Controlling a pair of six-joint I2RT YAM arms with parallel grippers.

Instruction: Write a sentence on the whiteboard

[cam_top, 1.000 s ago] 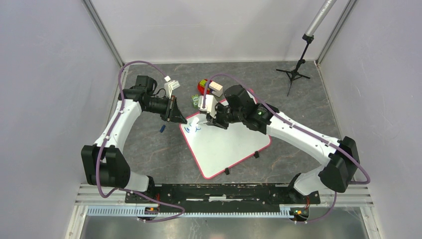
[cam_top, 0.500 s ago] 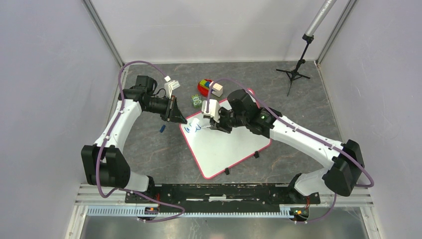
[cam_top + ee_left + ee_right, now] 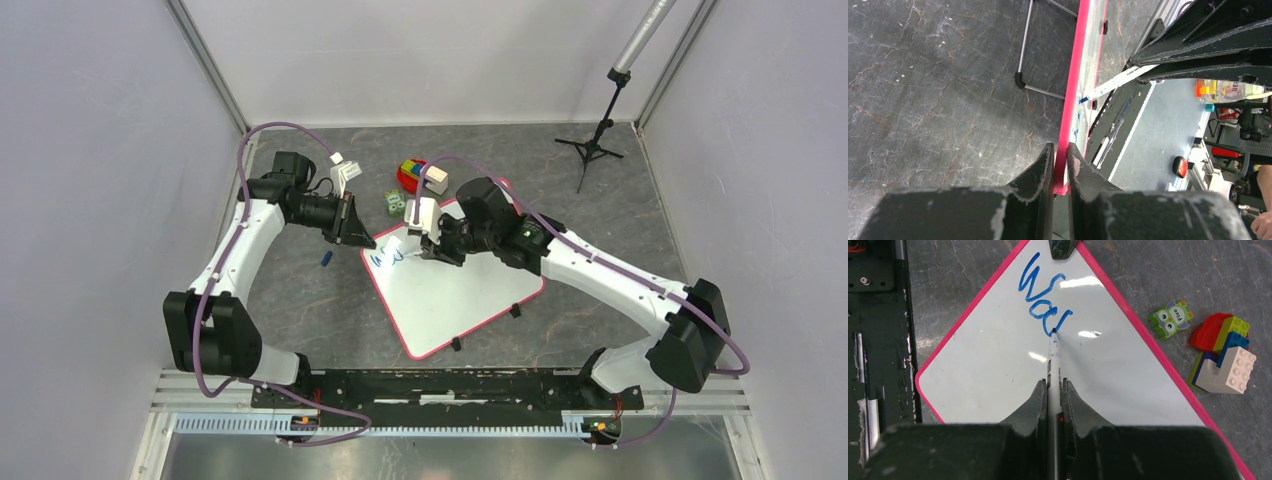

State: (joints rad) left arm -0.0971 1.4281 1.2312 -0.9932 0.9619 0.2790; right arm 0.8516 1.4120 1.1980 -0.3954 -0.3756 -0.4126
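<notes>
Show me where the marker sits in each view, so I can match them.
Top external: marker over the whiteboard, far-left corner, in the right gripper.
Left wrist: centre right, slanting white barrel.
Right wrist: centre, held upright.
Shared landmark: the pink rim.

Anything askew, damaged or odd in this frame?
The whiteboard sits diagonal to the table edges, its corner rim pinched by the left gripper. Toy bricks and an owl tile lie loose beside its rim. The right gripper holds the marker on the blue lettering. No spill or damage visible.
</notes>
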